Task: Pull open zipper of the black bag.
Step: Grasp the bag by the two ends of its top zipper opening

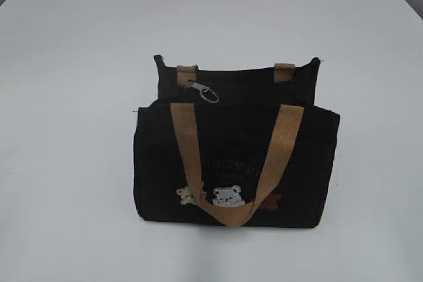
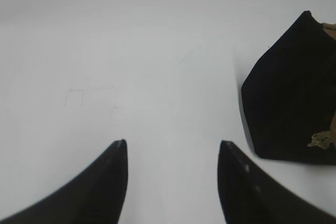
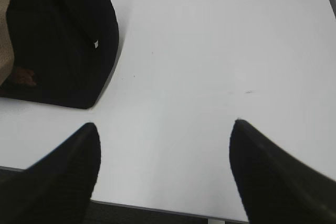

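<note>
Both grippers, left (image 2: 173,148) and right (image 3: 165,127), show me released fingers over bare worktop (image 1: 66,97) beside the black bag (image 1: 238,163); zipper (image 1: 201,90) untouched.

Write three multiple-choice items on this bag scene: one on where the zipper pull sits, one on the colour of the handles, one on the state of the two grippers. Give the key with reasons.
1. Where does the metal pull of the zipper sit on the black bag?
A. near the top edge, toward the left
B. at the bottom right corner
C. on the table beside the bag

2. What colour are the webbing handles?
A. red
B. tan
C. white

3. How do the left gripper and right gripper stand?
A. both open over bare table
B. both shut on the bag
C. one clamped on the pull

Key: 1 A, the silver ring lies below the left rear loop. 2 B, the straps are tan against black fabric. 3 A, each wrist view shows spread fingers holding nothing.
</note>
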You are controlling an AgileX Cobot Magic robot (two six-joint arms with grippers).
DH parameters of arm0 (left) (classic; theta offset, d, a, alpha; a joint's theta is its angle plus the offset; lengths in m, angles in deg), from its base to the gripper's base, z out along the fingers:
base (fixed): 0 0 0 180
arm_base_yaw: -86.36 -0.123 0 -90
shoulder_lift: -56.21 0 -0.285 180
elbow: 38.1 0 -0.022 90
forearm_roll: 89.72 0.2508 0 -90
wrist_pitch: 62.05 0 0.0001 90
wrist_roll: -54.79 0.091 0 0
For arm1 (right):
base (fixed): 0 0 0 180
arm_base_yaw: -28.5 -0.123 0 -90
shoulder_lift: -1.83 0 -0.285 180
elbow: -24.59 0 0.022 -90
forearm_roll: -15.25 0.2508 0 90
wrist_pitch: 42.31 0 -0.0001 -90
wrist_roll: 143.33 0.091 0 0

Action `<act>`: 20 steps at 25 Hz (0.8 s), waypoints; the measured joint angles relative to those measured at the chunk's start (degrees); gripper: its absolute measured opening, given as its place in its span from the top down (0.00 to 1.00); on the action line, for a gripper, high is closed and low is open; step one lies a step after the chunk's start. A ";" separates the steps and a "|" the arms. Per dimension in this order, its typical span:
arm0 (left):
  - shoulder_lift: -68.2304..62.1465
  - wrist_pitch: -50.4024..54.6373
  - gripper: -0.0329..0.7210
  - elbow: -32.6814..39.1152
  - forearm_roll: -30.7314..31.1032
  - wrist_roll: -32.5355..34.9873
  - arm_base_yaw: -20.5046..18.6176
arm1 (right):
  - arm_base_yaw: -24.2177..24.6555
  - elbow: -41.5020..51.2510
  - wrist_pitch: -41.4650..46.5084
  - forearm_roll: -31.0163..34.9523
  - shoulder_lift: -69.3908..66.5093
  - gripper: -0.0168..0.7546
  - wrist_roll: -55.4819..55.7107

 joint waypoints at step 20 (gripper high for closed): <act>0.00 0.00 0.39 0.00 0.00 0.00 0.00 | 0.00 0.00 0.00 0.00 0.00 0.21 0.00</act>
